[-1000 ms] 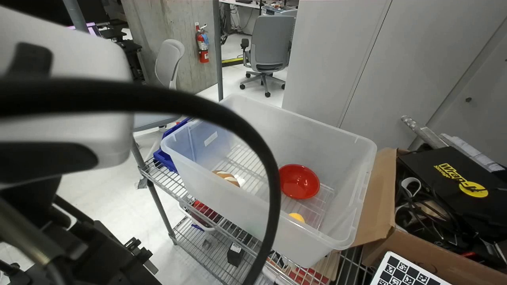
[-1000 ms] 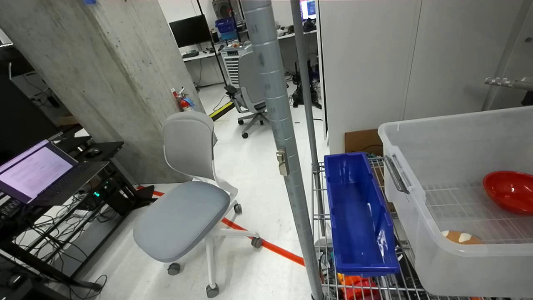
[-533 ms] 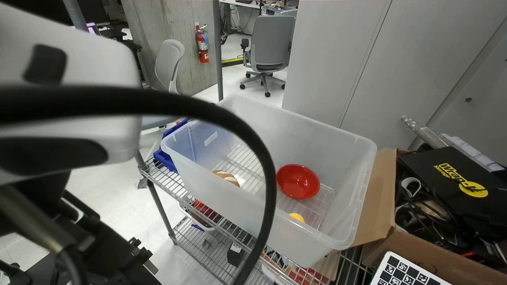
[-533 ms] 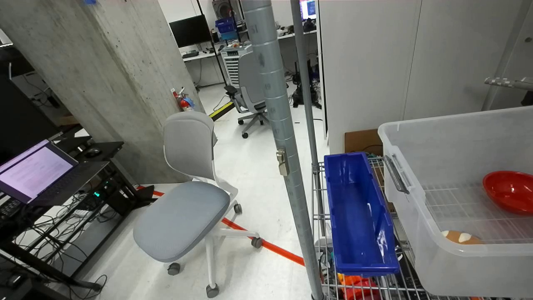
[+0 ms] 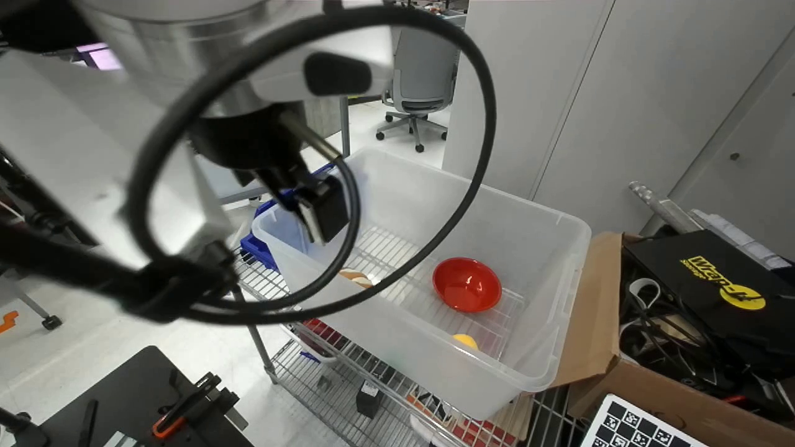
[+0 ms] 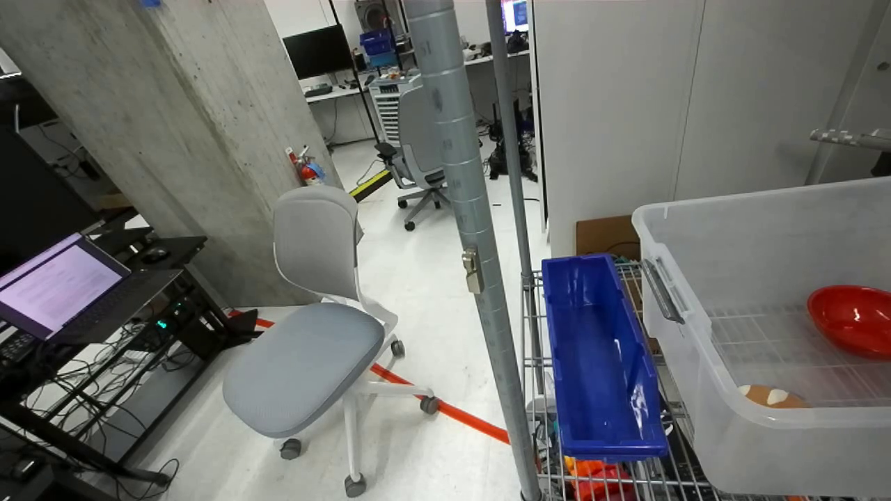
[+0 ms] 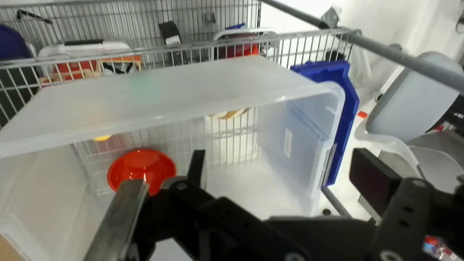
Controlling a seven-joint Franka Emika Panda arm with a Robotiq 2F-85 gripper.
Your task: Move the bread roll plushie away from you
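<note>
The bread roll plushie, golden-brown with pale stripes, lies on the floor of the clear plastic bin (image 5: 397, 347). It shows in both exterior views, as the plushie (image 5: 356, 277) and the plushie (image 6: 771, 397), partly hidden by the bin's rim. In the wrist view only a strip of the plushie (image 7: 229, 115) shows below the bin's edge. My gripper (image 7: 281, 168) is open, its fingers wide apart with nothing between them. In an exterior view one black finger (image 5: 330, 208) hangs above the bin's end near the blue bin, higher than the plushie and apart from it.
A red bowl (image 5: 467, 284) and a yellow object (image 5: 466, 341) sit in the clear bin. A blue bin (image 6: 598, 355) stands beside its end on the wire shelf. A cardboard box (image 5: 596, 310) is at the opposite end. A metal post (image 6: 459, 174) stands near the blue bin.
The arm has swung in from the left of an exterior view, bringing the gripper over the end of the clear bin. The plushie and bowl have not moved.
</note>
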